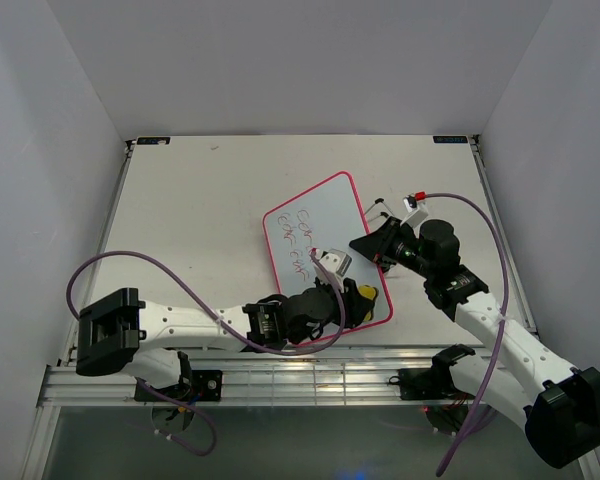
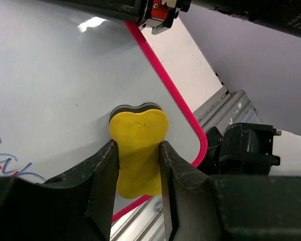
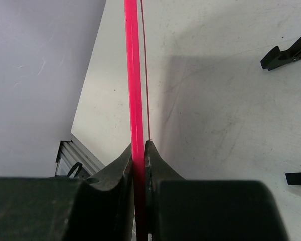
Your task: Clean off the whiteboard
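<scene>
both jaws grip: l arm (image 1: 200,322) low, pinching yellow sponge (image 2: 138,150) on whiteboard (image 1: 335,215); r arm (image 1: 500,335) bent, clamping pink edge (image 3: 134,75).

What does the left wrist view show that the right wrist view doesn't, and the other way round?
Left wrist only: the left pincer is shut on the yellow sponge, whose dark pad sits against the whiteboard face. Blue and red writing shows at the lower left. Right wrist only: the right pincer is clamped on the pink frame, seen edge-on, with the table beyond. Both: the whiteboard's pink frame and some table.
</scene>
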Action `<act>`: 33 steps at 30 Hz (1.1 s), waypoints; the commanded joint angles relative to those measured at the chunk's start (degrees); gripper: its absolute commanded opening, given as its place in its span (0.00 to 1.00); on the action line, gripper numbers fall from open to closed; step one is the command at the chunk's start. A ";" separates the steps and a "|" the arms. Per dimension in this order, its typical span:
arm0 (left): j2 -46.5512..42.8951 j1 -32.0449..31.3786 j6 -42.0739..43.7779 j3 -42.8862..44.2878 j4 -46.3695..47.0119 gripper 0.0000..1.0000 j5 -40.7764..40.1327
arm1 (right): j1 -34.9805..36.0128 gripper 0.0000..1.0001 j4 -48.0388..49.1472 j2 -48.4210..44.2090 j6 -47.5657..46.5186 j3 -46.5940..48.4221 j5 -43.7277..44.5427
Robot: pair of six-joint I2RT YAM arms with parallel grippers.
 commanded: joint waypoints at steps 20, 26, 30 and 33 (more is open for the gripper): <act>-9.73 34.12 -1.07 -9.24 -12.48 0.00 10.21 | 1.03 0.08 6.36 -10.10 1.49 0.85 -9.74; -5.96 37.74 4.47 -0.36 -12.40 0.00 16.29 | 1.03 0.08 4.60 -10.28 -0.10 0.40 -12.11; -4.29 38.00 4.83 1.84 -9.85 0.00 19.89 | 1.03 0.08 5.65 -10.02 0.07 0.49 -14.39; -2.27 37.83 3.60 3.51 -8.97 0.00 24.45 | 1.03 0.08 6.44 -9.40 -0.02 1.02 -16.33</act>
